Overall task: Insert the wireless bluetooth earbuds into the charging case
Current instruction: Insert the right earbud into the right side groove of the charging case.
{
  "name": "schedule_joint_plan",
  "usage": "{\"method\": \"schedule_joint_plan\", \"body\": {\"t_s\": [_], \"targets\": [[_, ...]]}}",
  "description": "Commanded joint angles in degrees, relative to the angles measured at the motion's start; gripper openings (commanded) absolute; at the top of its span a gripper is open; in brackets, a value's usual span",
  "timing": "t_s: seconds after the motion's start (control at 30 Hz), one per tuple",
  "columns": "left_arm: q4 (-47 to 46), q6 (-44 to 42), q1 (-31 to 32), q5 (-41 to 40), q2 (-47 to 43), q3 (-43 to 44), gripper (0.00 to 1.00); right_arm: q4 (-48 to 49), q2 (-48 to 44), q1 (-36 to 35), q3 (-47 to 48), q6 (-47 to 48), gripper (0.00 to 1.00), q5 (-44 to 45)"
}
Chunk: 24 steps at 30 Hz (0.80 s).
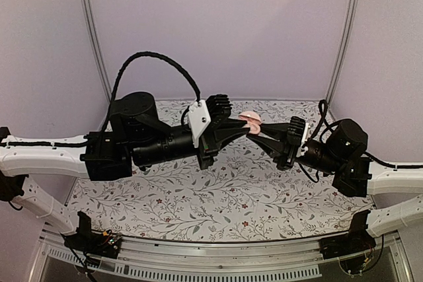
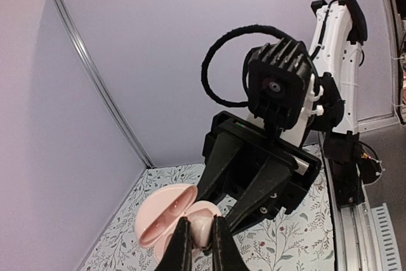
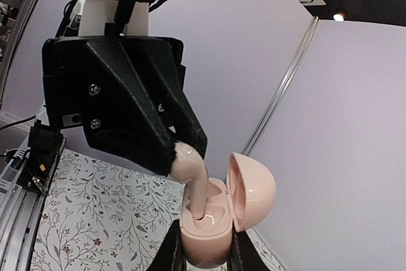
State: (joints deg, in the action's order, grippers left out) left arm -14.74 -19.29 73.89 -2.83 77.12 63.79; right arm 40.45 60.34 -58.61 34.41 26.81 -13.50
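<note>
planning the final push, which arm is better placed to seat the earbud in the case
Left. The left jaws grip the earbud, its stem already in the open case, so it likely only needs to press down. The right jaws just hold the case steady.

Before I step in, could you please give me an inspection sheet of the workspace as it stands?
Surface: floral-patterned table cover, lying flat.
Job's things: earbud and open charging case are both held in the air; the earbud's stem tip is in the case's socket, its head above the rim.
Clutter: nothing seen.
Tools: left tool shut on the earbud; right tool shut on the charging case's base.
Cables: black braided cable arcs above the left tool.
Surroundings: pale lilac walls, metal corner posts.
</note>
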Motion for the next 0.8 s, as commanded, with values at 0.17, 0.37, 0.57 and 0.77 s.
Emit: {"method": "schedule_joint_plan", "body": {"t_s": [0.17,0.37,0.57,0.77], "targets": [[1.13,-0.39,0.59,-1.45,-0.83,-0.36,0.0,2.88,-0.75,-0.45,-0.02,-1.76,0.0,1.98],[1.94,-0.18,0.59,-2.44,0.73,0.27,0.0,3.4,-0.54,-0.47,0.06,-2.68,0.0,1.68],[3.5,0.25,0.6,-3.78,2.32,2.13,0.0,3.76,0.54,-0.45,0.2,-4.19,0.0,0.68],[4.56,0.56,0.56,-4.44,2.92,2.82,0.01,3.76,0.75,-0.43,0.24,-3.78,0.0,0.93]]}}
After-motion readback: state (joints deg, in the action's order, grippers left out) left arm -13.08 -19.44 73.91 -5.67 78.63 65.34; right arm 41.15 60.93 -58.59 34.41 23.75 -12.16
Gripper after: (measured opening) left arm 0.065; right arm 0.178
